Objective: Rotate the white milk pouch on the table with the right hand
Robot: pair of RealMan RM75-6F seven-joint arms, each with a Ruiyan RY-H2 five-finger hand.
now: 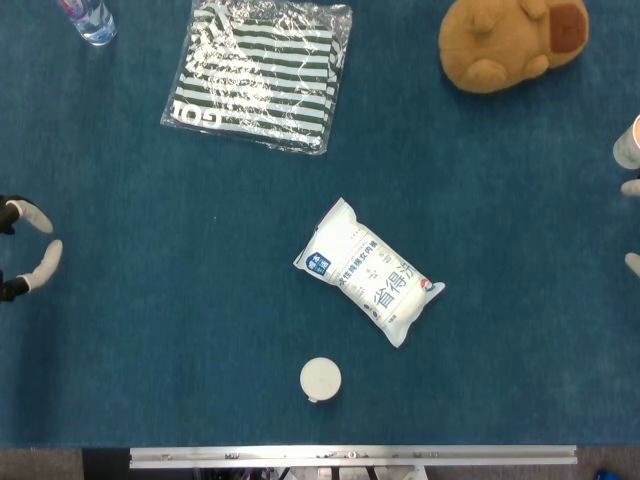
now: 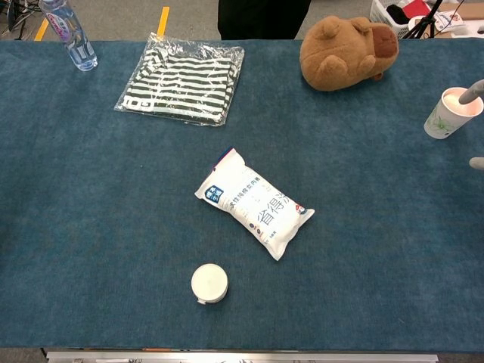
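The white milk pouch (image 1: 368, 272) (image 2: 254, 203) lies flat near the middle of the blue table, its long axis running from upper left to lower right, blue label toward the upper left. Nothing touches it. Only two pale fingertips of my right hand (image 1: 632, 187) (image 2: 474, 91) show at the far right edge, well apart from each other and far from the pouch, with nothing between them. My left hand (image 1: 40, 265) sits at the far left edge, fingers apart and holding nothing.
A small white round lid (image 1: 320, 379) (image 2: 209, 283) lies just in front of the pouch. A bagged striped shirt (image 1: 262, 72) and a water bottle (image 1: 88, 18) are at the back left. A brown plush toy (image 1: 510, 40) sits back right, a paper cup (image 2: 451, 112) by the right fingertips.
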